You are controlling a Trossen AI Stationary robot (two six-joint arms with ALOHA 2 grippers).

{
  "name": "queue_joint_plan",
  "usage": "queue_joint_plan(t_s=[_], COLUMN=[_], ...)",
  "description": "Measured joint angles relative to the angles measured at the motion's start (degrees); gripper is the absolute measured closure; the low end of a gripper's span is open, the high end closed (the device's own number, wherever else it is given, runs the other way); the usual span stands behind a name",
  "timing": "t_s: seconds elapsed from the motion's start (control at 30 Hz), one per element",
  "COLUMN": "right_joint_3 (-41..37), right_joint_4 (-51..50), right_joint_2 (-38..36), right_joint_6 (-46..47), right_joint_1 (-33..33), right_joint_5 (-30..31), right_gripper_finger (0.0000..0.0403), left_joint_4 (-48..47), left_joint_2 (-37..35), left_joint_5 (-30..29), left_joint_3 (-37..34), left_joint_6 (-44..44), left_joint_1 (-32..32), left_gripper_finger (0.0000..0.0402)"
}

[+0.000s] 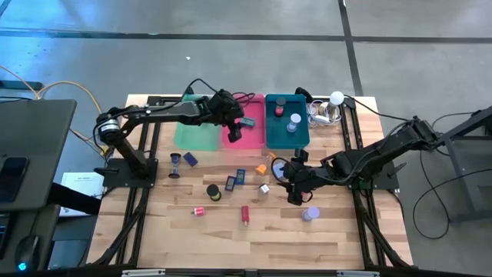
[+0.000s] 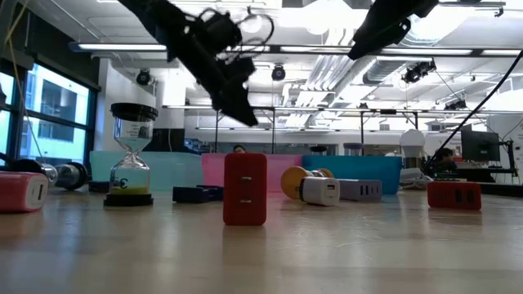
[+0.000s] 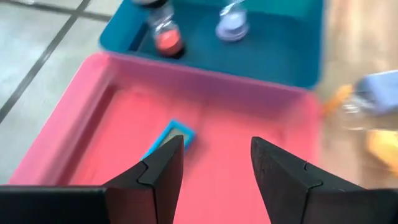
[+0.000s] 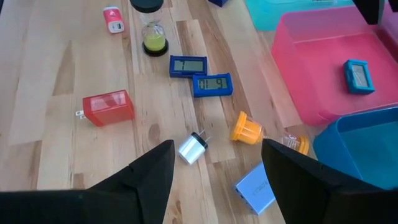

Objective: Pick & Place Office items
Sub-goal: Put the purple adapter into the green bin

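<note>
My left gripper [image 3: 214,146] is open and hovers above the pink tray [image 3: 261,118], over a small teal timer [image 3: 173,138] lying flat on the tray floor. In the high view this gripper [image 1: 232,127] is over the pink tray [image 1: 254,138]. My right gripper [image 4: 217,149] is open above the table, over a white charger [image 4: 193,148], an orange-capped hourglass [image 4: 247,130] and a lavender block [image 4: 258,186]. Two blue timers [image 4: 200,74], a red charger [image 4: 109,107] and an hourglass [image 4: 152,34] lie farther off. The high view shows my right gripper [image 1: 294,185] near the table's middle.
A green tray [image 1: 196,132] and a teal tray [image 1: 286,135] flank the pink one at the far side. The teal tray holds a black-capped hourglass [image 3: 166,40] and a lavender cap [image 3: 232,28]. A white ball with cables [image 1: 336,98] sits far right. A red block [image 1: 245,214] stands toward the near edge.
</note>
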Motion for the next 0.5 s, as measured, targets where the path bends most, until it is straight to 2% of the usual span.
queue_joint_plan(t_s=[0.23, 0.5], right_joint_3=[0.0, 0.0], right_joint_4=[-1.3, -10.3], right_joint_2=[0.0, 0.0], right_joint_6=[1.1, 14.7], right_joint_1=[0.0, -0.1], right_joint_5=[0.3, 3.4], right_gripper_finger=[0.0172, 0.0172], left_joint_4=[-9.6, -24.0], left_joint_2=[-5.2, -9.7], left_joint_5=[-0.1, -3.2], left_joint_3=[0.0, 0.0], left_joint_6=[-0.4, -6.9], left_joint_1=[-6.2, -10.2], left_gripper_finger=[0.0220, 0.0220])
